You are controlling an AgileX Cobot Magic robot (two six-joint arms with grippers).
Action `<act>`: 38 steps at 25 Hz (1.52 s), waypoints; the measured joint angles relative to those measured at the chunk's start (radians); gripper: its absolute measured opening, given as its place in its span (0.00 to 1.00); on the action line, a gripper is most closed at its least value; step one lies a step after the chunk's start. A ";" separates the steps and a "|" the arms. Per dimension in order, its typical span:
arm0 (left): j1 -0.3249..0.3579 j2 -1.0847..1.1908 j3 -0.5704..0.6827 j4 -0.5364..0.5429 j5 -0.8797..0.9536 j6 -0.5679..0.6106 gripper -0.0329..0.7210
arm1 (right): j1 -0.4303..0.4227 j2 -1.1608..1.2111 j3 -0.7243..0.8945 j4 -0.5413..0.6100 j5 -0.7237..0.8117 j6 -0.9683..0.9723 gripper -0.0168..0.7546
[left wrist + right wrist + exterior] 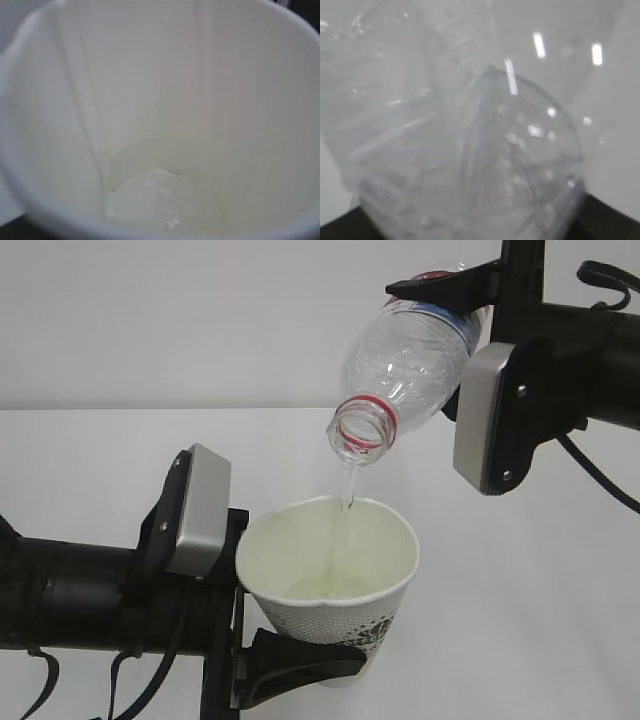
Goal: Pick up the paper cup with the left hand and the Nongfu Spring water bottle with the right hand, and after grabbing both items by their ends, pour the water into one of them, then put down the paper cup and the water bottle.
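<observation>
From the exterior view, the pouring step is under way. The left end effector (pixel 300 660) is closed around the lower body of the paper cup (pixel 330 585), its black fingers wrapped on the printed wall near the base, holding the cup upright and, it seems, well above the white tabletop (pixel 530 620). Above and to the right of that cup, the right end effector (pixel 455 290) clamps the bottom end of the Nongfu Spring water bottle (pixel 405 370), which is tilted steeply with its open mouth directly over the cup's rim. A thin clear stream of water (pixel 347 490) falls from the mouth into the cup, and the bottle looks nearly empty.

The left wrist view looks straight down into the paper cup (pixel 160 100); its cream inside fills the frame and a shallow pale pool of water (pixel 160 200) lies at the bottom. A bit of a black finger shows in the lower left corner.

The right wrist view is filled by the blurred clear wall of the bottle (pixel 470 150), right against the camera; the picture is too soft to show how much liquid remains, though it appears to be little.

Next, the right arm would need to tip the bottle back upright once the stream stops, and then both arms lower their loads to the tabletop and release.
</observation>
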 joint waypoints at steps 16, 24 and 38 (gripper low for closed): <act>0.000 0.000 0.000 0.000 0.002 0.000 0.70 | 0.000 0.000 0.000 0.002 0.000 0.000 0.60; 0.000 0.000 0.000 0.002 0.005 0.000 0.70 | 0.000 0.000 0.000 0.004 0.000 -0.008 0.60; 0.000 0.000 0.000 0.007 0.009 0.000 0.70 | 0.000 0.000 0.000 0.004 0.000 -0.016 0.60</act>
